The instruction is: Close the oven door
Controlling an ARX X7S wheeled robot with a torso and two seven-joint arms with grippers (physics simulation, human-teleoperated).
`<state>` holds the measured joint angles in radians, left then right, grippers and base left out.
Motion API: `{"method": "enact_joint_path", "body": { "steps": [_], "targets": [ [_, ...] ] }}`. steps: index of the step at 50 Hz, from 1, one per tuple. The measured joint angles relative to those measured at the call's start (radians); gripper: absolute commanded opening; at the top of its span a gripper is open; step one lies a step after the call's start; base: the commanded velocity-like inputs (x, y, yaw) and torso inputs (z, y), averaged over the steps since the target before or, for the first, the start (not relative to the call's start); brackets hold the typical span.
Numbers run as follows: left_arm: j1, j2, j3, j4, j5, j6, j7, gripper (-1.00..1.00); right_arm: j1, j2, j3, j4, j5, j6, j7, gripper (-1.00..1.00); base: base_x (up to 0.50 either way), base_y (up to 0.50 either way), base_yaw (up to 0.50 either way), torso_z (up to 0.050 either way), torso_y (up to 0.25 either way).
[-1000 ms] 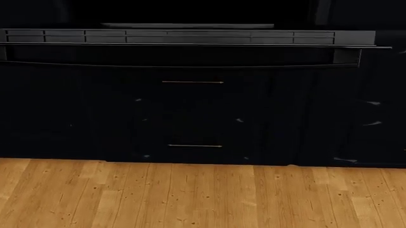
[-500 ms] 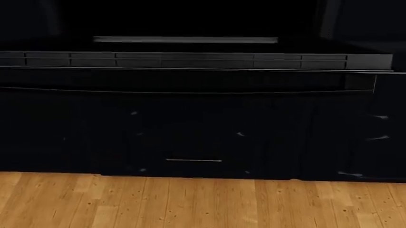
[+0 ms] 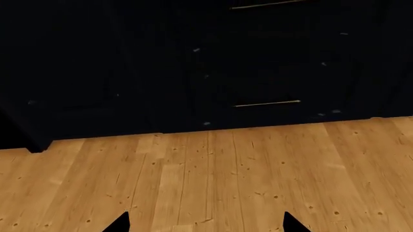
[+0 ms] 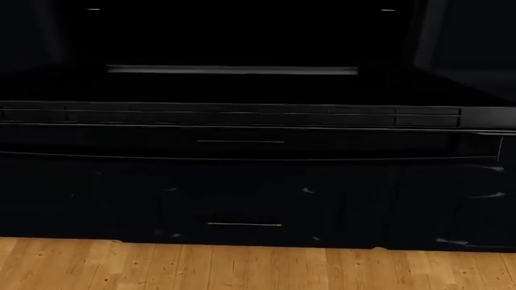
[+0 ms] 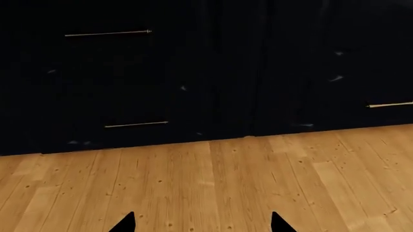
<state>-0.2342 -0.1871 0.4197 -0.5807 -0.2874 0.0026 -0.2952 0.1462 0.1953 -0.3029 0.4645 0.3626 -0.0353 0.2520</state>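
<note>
In the head view the oven door (image 4: pixel 241 115) hangs open and lies nearly flat, its slotted vent strip facing me and its slim dark bar handle (image 4: pixel 241 158) running full width just below. Behind it is the dark oven cavity (image 4: pixel 234 36) with a pale strip (image 4: pixel 232 70). Neither gripper appears in the head view. My left gripper (image 3: pixel 205 224) is open over the wooden floor, only its two black fingertips (image 3: pixel 119 224) showing. My right gripper (image 5: pixel 201 224) is also open above the floor, with nothing between its fingers. Neither wrist view shows the oven door.
Dark drawer fronts with short brass handles (image 4: pixel 244 225) (image 3: pixel 266 103) (image 5: pixel 135 124) sit under the oven door. Dark cabinet fronts (image 5: pixel 322 72) flank them. Light wooden floor (image 4: pixel 258 266) runs up to the cabinet base.
The head view has shifted upward: the door's vent strip and handle now sit lower in the picture, more of the dark cavity shows, and less floor is visible.
</note>
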Motion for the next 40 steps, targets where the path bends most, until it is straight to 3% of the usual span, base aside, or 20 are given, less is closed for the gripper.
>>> {"method": "enact_joint_path", "body": {
  "steps": [40],
  "targets": [
    [-0.002, 0.000, 0.016, -0.020, -0.013, 0.019, 0.003, 1.00, -0.005, 0.007, -0.022, -0.002, 0.005, -0.006, 0.001, 1.00, 0.23, 0.00, 0.00, 0.000, 0.000]
  ]
}}
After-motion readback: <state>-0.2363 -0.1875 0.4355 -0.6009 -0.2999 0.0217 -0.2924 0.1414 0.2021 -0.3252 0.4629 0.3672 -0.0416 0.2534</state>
